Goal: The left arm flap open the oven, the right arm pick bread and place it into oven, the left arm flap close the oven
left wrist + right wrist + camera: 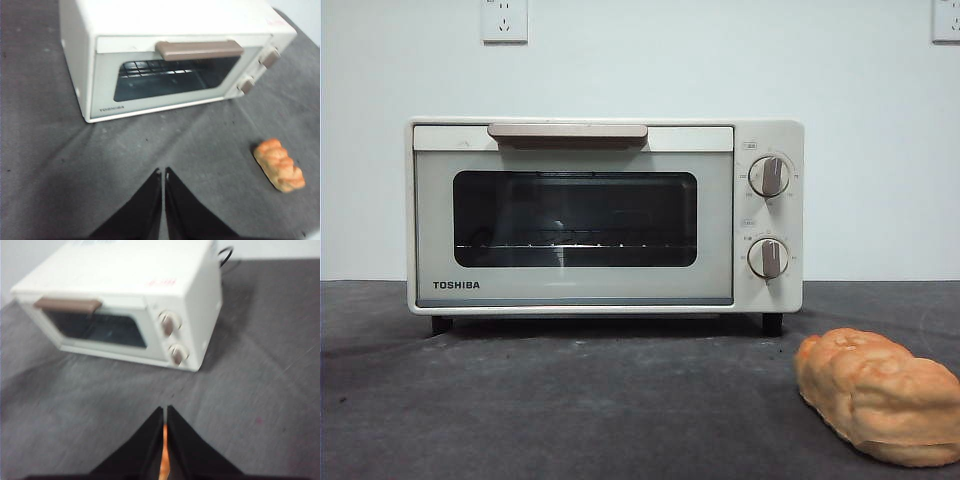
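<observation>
The worktop (570, 410) is a dark grey mat that carries everything. The oven (605, 215) stands at the far middle, squarely facing the near edge, so its door can drop forward into the bare stretch in front. The door is shut, the handle (567, 132) lies along its top edge where a gripper coming from above can hook it, and the rack (560, 243) shows through the glass with nothing on it. Two knobs (769, 176) sit on the right of the front.

The bread (880, 393) lies on the worktop near and to the right of the oven, well apart from it and clear of the door's swing, on the side the right arm serves.

The left gripper (163, 172) hangs high over the near worktop, jaws pressed together and holding nothing, aimed towards the handle. The right gripper (165, 410) is likewise closed and empty, above the bread, whose orange shows in the slit between its jaws. No step appears begun.
</observation>
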Robot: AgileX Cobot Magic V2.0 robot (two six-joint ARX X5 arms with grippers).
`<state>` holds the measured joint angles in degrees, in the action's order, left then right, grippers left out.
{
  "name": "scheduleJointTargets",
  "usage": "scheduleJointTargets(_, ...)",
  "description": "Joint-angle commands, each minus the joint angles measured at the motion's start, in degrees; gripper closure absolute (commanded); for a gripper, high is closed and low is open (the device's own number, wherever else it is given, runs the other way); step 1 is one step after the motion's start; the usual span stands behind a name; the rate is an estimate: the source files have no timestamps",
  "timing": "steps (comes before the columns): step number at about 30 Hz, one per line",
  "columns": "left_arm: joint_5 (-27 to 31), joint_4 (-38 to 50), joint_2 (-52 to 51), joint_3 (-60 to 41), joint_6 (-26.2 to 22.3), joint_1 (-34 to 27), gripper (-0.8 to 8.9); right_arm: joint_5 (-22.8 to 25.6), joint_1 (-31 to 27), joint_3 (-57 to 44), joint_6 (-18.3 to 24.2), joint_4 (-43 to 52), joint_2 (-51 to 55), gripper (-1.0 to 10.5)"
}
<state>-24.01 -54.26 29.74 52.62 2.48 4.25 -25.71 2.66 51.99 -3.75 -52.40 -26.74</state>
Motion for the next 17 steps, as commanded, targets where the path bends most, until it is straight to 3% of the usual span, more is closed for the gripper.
scheduleJointTargets(1,-0.22,-0.15,0.28,1.42,-1.90,0.90,7.98,-0.17,1.03,0.87,1.44,-1.46,-0.48,9.4)
scheduleJointTargets(6,-0.22,-0.17,0.17,1.42,-1.90,1.07,7.98,-0.20,1.51,0.87,1.44,-1.70,-0.48,9.3)
scheduleJointTargets(12,-0.22,-0.17,0.17,1.42,-1.88,1.07,7.98,-0.17,1.60,0.87,1.11,-1.70,-0.48,5.5)
scheduleJointTargets(17,-0.22,-0.20,0.17,1.42,-1.86,1.07,7.98,-0.20,2.36,0.87,0.66,-1.70,-0.48,5.4)
